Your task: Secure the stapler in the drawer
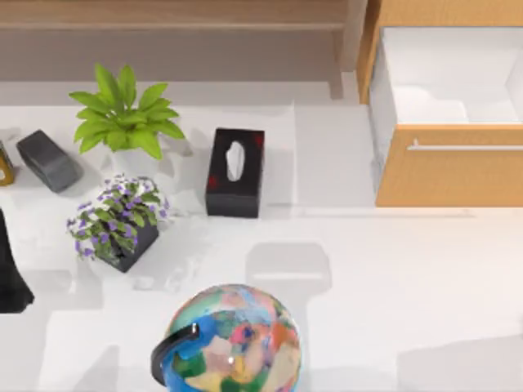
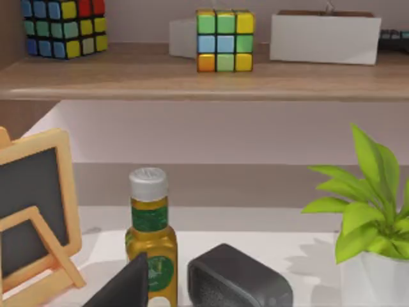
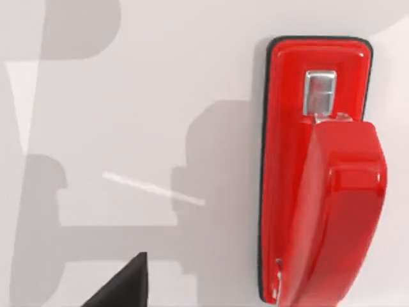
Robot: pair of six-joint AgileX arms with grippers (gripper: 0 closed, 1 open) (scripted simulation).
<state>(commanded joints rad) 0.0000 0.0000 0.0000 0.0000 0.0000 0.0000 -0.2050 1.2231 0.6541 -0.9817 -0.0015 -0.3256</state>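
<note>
One stapler (image 3: 319,173) lies flat on the table; one drawer (image 1: 449,163) stands open; grippers' state: cannot tell.

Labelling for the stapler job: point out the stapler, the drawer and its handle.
stapler (image 3: 319,179): right wrist view, on its red top arm.
drawer (image 1: 449,175): top view, on its wooden front.
handle (image 1: 466,147): top view, on the silver bar.

The left arm (image 1: 11,273) was seen as a dark shape at the counter's left edge. One dark fingertip (image 3: 121,284) of the right hand was seen close above the counter surface.
</note>
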